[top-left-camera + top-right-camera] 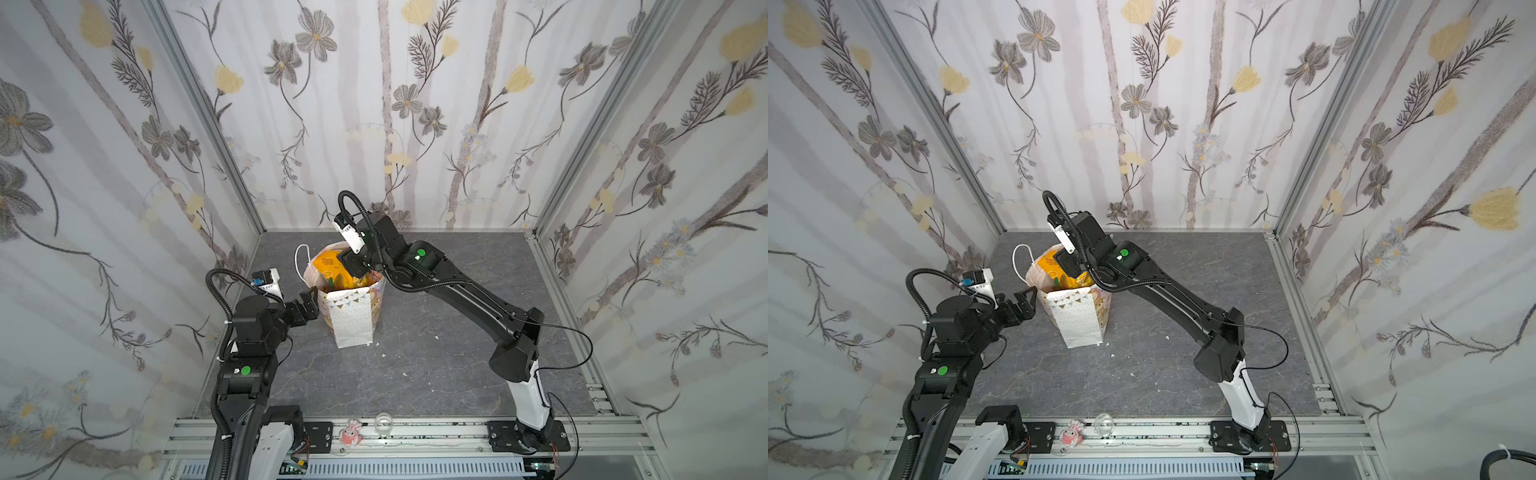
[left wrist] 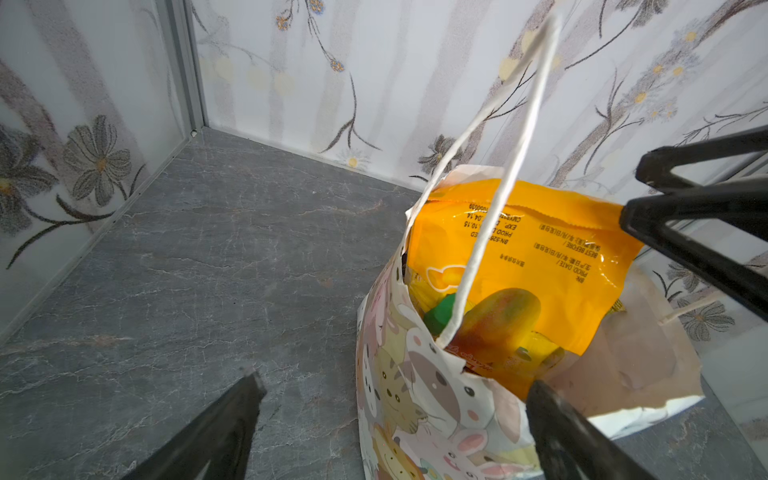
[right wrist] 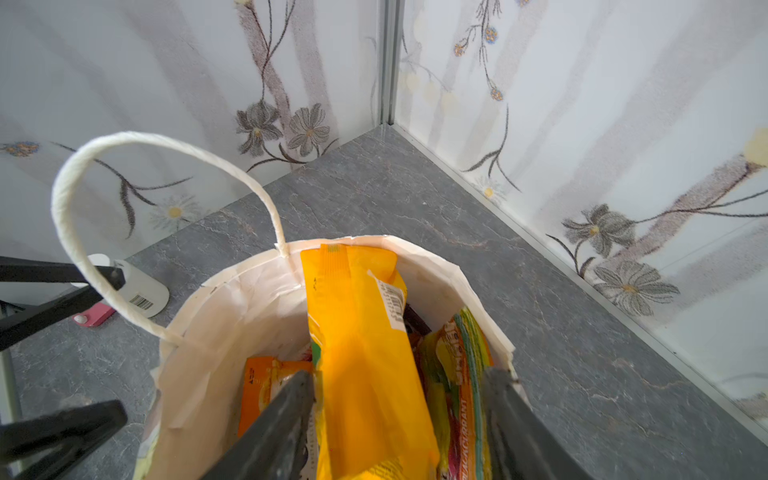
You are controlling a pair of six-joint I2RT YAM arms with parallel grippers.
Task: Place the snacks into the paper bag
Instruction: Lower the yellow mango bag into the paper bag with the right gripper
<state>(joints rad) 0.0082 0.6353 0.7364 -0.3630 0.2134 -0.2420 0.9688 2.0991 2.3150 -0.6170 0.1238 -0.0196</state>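
Step in hand: drop-off at the paper bag (image 1: 353,320), right arm

- Right gripper (image 3: 399,374) sits in the bag mouth, tips pointing aslant, nearer level than straight down. Jaws are parted a good way, not fully wide.
- The yellow-orange packet (image 3: 365,353) stands on end between the jaws, its top seam leaning on the bag wall beyond the tips. One finger (image 3: 286,415) lies against the packet's edge; the other is apart from it. Nothing is clamped, so the packet looks to rest on the bag's contents, not on the tool.
- More snacks sit either side of the tips, lower in the bag: an orange packet (image 3: 266,374) outside one finger and a striped packet (image 3: 457,374) by the other. The left wrist view shows a green packet (image 2: 442,311) deeper down.
- Left gripper (image 2: 395,380) is wide open and holds nothing. It sits just beside the bag's side wall under the cord handle (image 3: 83,174). Whether a finger touches the paper I cannot tell.
- Beyond the left gripper's tips lie a white bottle (image 3: 141,295) and a pink item (image 3: 93,316).
- No loose packet shows on the table (image 1: 415,332) in both top views, though arms and bag hide some of it.

Judgement: this is the release stage, late in the task.

Next move: close the right gripper again at the bag mouth. Take care that the fingers do not snag the rim and tip the bag
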